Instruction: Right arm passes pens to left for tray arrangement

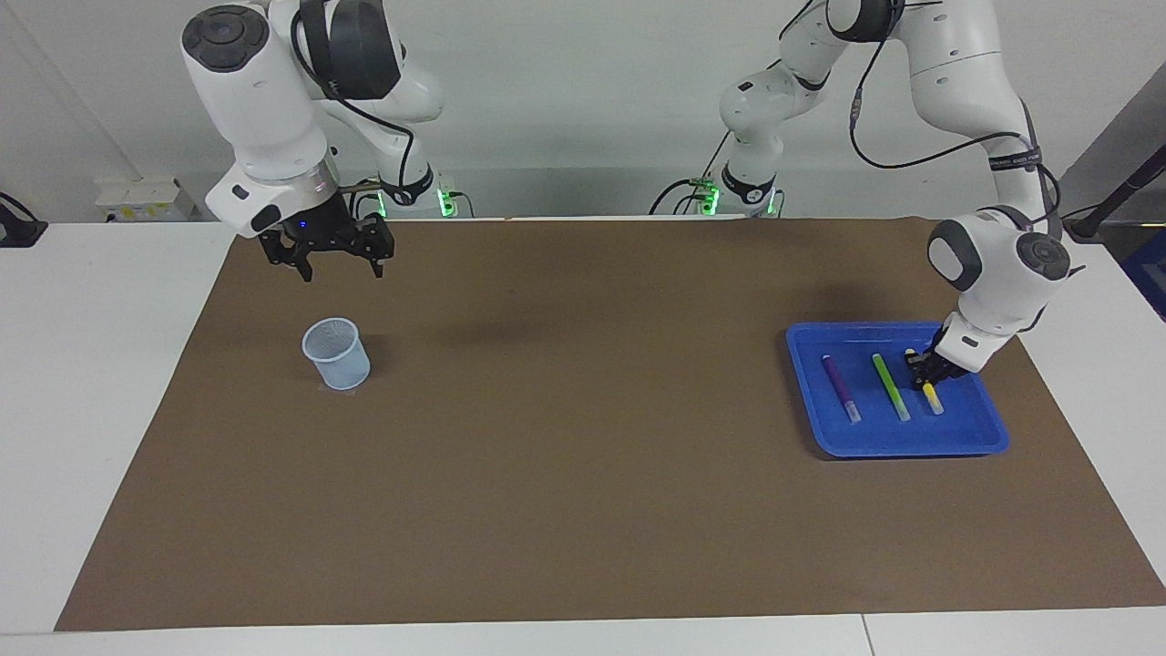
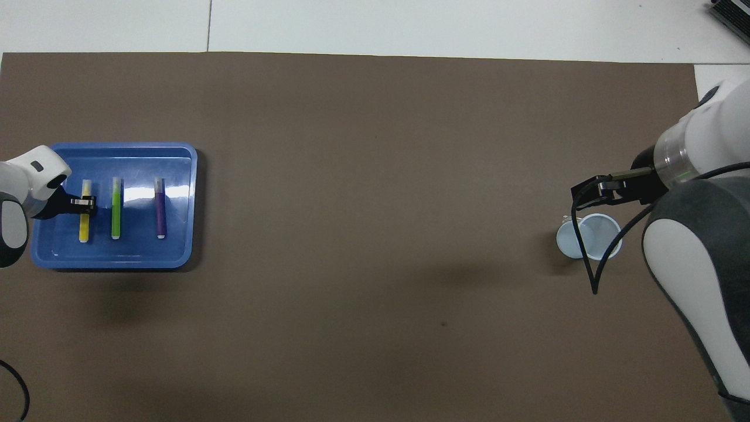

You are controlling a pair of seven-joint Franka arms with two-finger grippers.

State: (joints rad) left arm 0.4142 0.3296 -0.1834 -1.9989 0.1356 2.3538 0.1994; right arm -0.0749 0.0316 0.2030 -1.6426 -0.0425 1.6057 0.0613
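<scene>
From across the bench, no writing is readable. The shallow bright blue plastic tray at my left arm's end holds three slim pens in a row: purple pen, bright green pen, yellow pen. My left claw is down in the tray, its fingers on either side of the yellow pen. My right claw hangs spread wide, holding nothing, over the brown mat near the small translucent pale-blue cup.

From overhead, the cup looks empty. The left claw straddles the yellow pen mid-length; the green pen and purple pen lie parallel in the tray. The right claw hangs beside the cup.
</scene>
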